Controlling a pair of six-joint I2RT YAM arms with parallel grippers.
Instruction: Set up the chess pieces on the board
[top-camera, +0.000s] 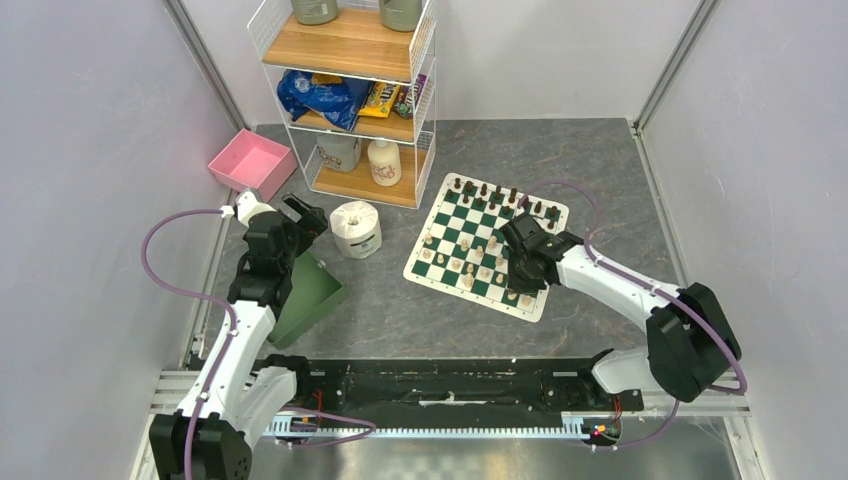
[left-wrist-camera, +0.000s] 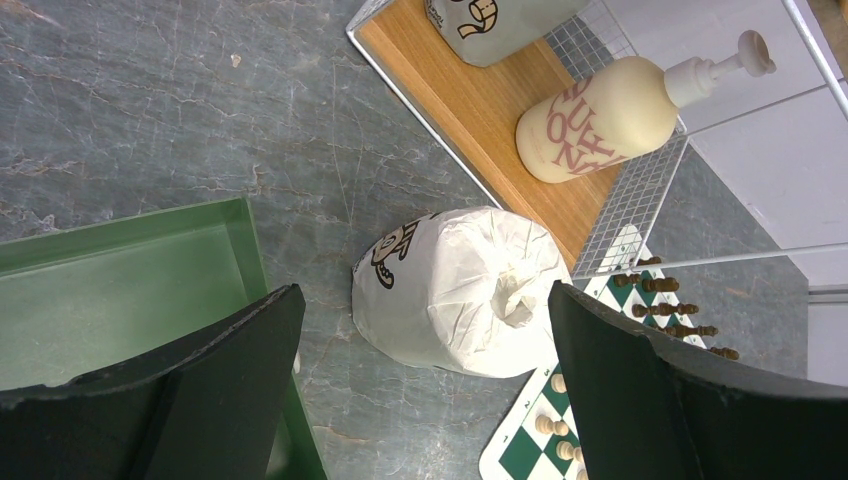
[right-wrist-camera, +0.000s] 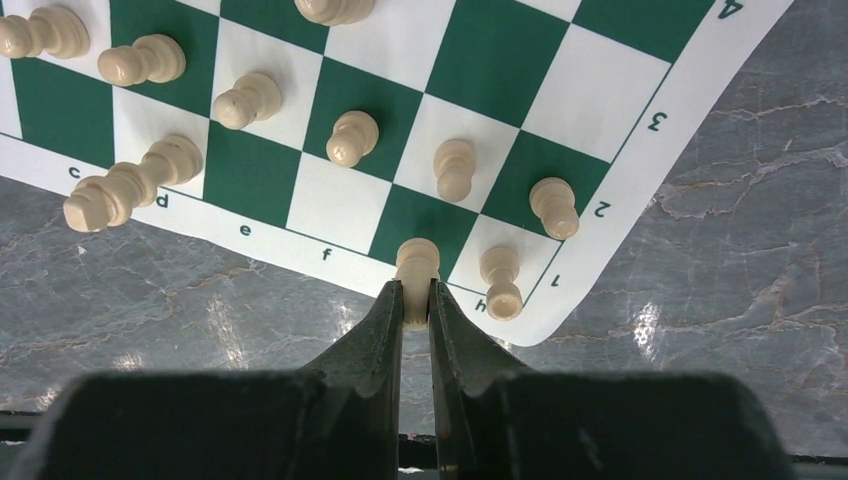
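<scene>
The green and white board (top-camera: 462, 214) lies at centre right, dark brown pieces (top-camera: 497, 192) along its far edge, cream pieces (top-camera: 466, 267) along its near rows. My right gripper (right-wrist-camera: 416, 297) is shut on a cream chess piece (right-wrist-camera: 416, 262) that stands on the g1 square at the board's near right corner (right-wrist-camera: 560, 300); it shows over the same corner in the top view (top-camera: 515, 270). Other cream pieces (right-wrist-camera: 352, 137) stand around it. My left gripper (left-wrist-camera: 420, 400) is open and empty, above the table between the green bin (left-wrist-camera: 110, 290) and the toilet roll (left-wrist-camera: 455, 290).
A wire shelf rack (top-camera: 352, 45) with bottles and snacks stands at the back. A pink tray (top-camera: 250, 163) sits at back left. The toilet roll (top-camera: 356, 229) stands left of the board. The green bin (top-camera: 310, 290) lies tilted by the left arm.
</scene>
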